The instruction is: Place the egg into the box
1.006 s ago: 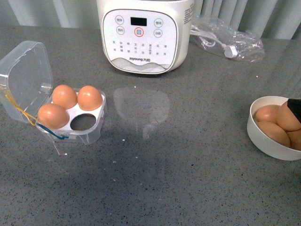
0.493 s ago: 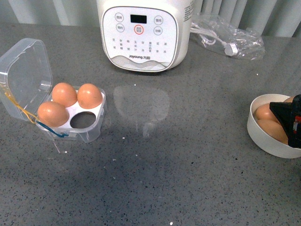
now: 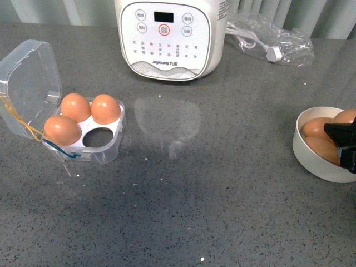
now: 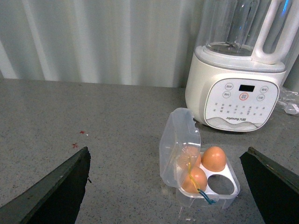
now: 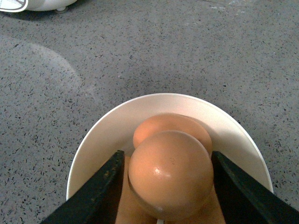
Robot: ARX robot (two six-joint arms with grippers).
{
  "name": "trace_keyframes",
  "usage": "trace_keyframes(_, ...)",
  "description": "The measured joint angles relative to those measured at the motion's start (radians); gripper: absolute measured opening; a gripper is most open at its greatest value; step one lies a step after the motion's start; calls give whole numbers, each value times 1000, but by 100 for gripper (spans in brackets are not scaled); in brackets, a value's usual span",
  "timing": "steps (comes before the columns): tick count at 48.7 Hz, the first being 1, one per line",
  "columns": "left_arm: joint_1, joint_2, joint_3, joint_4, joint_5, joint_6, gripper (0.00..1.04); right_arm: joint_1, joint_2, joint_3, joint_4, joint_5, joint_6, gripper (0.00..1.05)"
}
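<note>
Right gripper [image 5: 167, 158] at the bowl [image 5: 103, 140], its fingers [image 5: 100, 189] set narrow against both flanks of the egg [image 5: 170, 182], which sits atop others in the bowl, well apart from the box [image 3: 105, 158]. The left gripper [image 4: 168, 150] is spread wide and empty, facing the box. A gentle, centred hold is advised: the egg is best lifted straight clear of its neighbours, carried across, lowered into the one vacant cell [image 3: 100, 139], and released only once seated.
</note>
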Motion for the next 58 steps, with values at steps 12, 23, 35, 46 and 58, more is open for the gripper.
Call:
trace_keyframes(12, 0, 0, 0, 0, 0, 0, 98, 4, -53, -3, 5, 8, -38, 42)
trace_keyframes(23, 0, 0, 0, 0, 0, 0, 98, -24, -257, 7, -112, -123, -49, 42)
trace_keyframes(35, 0, 0, 0, 0, 0, 0, 98, 87, -236, 194, -216, -292, -9, 42)
trace_keyframes(46, 0, 0, 0, 0, 0, 0, 98, 255, 11, 422, -207, -441, -29, 42)
trace_keyframes(58, 0, 0, 0, 0, 0, 0, 98, 397, 201, 595, -296, -555, -74, 42)
